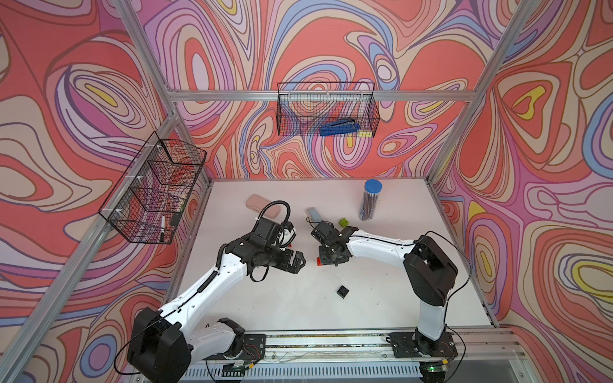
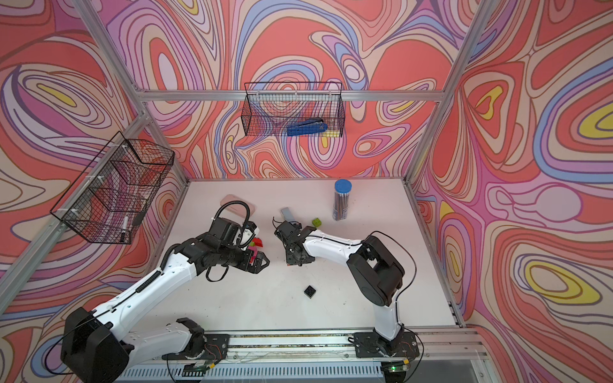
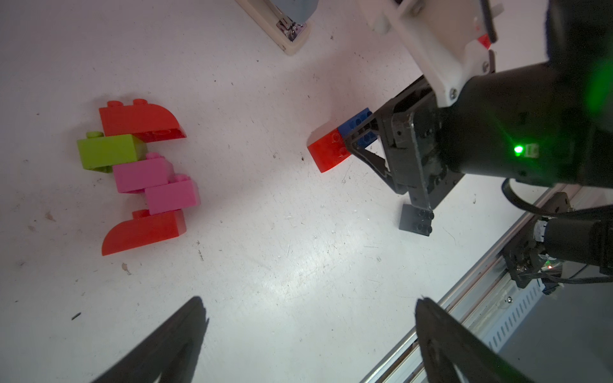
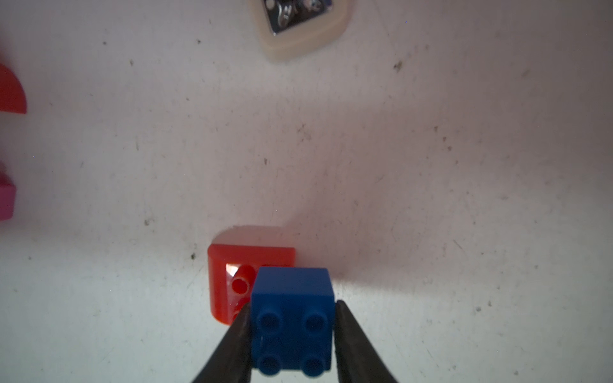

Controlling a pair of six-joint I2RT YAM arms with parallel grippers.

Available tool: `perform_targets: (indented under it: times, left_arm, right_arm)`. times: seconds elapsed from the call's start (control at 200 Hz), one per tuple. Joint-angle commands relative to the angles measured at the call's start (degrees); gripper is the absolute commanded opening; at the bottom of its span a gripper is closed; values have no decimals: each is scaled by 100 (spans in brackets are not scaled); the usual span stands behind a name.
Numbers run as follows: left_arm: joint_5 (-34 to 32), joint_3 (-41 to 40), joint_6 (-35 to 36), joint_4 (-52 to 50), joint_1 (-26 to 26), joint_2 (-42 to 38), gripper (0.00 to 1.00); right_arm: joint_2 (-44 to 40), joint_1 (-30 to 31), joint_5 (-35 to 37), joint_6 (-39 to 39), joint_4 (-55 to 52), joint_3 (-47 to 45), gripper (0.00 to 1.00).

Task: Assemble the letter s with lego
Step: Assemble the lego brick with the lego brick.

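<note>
Pinching the blue brick (image 4: 292,288) by its two flanks, the right gripper (image 4: 293,305) was down at the table (image 3: 265,248), its fingers pressed to the brick's sides and the four studs facing the wrist camera. That blue brick was joined to a red brick (image 4: 232,262) with a rounded end, and the red brick lay on the table (its studs partly in sight). The left wrist view showed the same pair from the side: the blue brick (image 3: 356,124) within the fingers, the red brick (image 3: 326,152) sticking out past them.

The left gripper (image 3: 310,300) hung spread wide with nothing between its fingers, above bare table. Ahead of it lay the stack (image 3: 146,175), flat on the table: a rounded red piece, then a lime one, two pink ones stepped sideways, and another rounded red piece at the other end, all touching in a crooked line. The stack lay apart from the red brick, with open table between them.

A black brick (image 1: 343,291) lay alone nearer the arms' bases. A lime brick (image 1: 344,222) sat by itself beside the right arm's wrist, between the stapler (image 1: 314,215) and the tube (image 1: 370,200). A pink case (image 1: 262,204) lay at the far side, beyond the left arm.
</note>
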Motion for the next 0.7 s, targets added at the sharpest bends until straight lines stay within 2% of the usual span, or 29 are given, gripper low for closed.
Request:
perform_targets:
  times: [0.0,0.501,0.696]
  left_arm:
    - [33,-79,76,-90,39,26,100]
    - [53,-57,76,-93,38,57,100]
    - [89,-2,67,-120,38,27,100]
  right_arm:
    - [38,7,18,-68,-207,173,43]
    - [-325,14,11,-124,-268,316,48]
    - [-877,7,1,-127,-249,48,52]
